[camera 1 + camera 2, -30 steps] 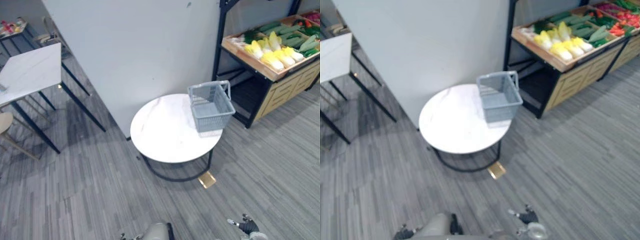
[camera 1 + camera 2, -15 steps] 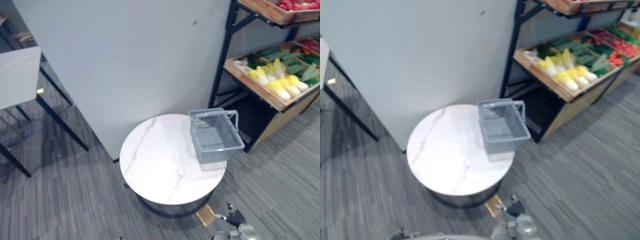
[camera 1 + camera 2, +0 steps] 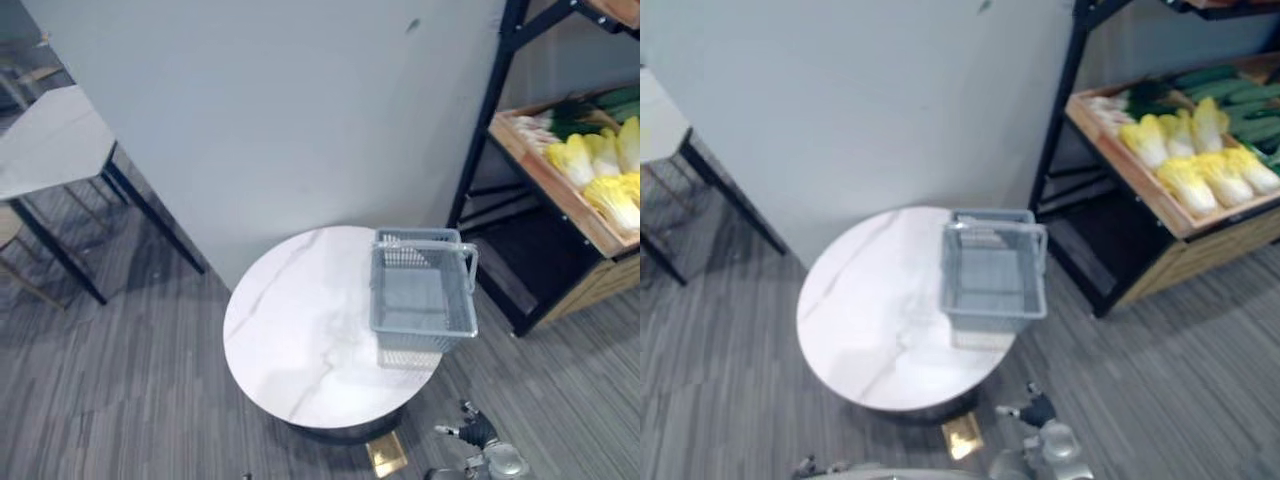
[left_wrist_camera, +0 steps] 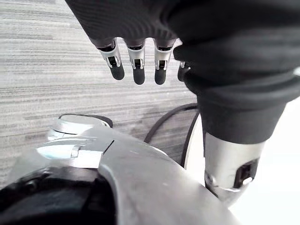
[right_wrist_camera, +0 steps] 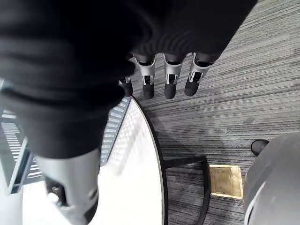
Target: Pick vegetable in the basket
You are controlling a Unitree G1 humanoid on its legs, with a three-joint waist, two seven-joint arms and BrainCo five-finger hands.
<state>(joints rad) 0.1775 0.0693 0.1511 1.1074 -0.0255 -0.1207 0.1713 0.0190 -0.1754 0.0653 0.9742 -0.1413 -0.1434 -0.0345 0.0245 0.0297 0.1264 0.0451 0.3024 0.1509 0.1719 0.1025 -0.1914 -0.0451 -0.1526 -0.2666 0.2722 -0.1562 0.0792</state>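
Basket (image 3: pixel 422 342) and cabbages (image 3: pixel 1185 165) both lie right of centre. Left hand (image 4: pixel 138 70) hangs over the floor, fingers straight, holding nothing. The basket stands empty on the table's (image 3: pixel 290 330) right side, long axis pointing away from the robot. Right hand (image 5: pixel 168 82) hangs just beside the table's near edge, fingers straight and empty. Farther right, the cabbages lie on the shelf (image 3: pixel 1230 222), well apart from both hands; the right hand looks nearer.
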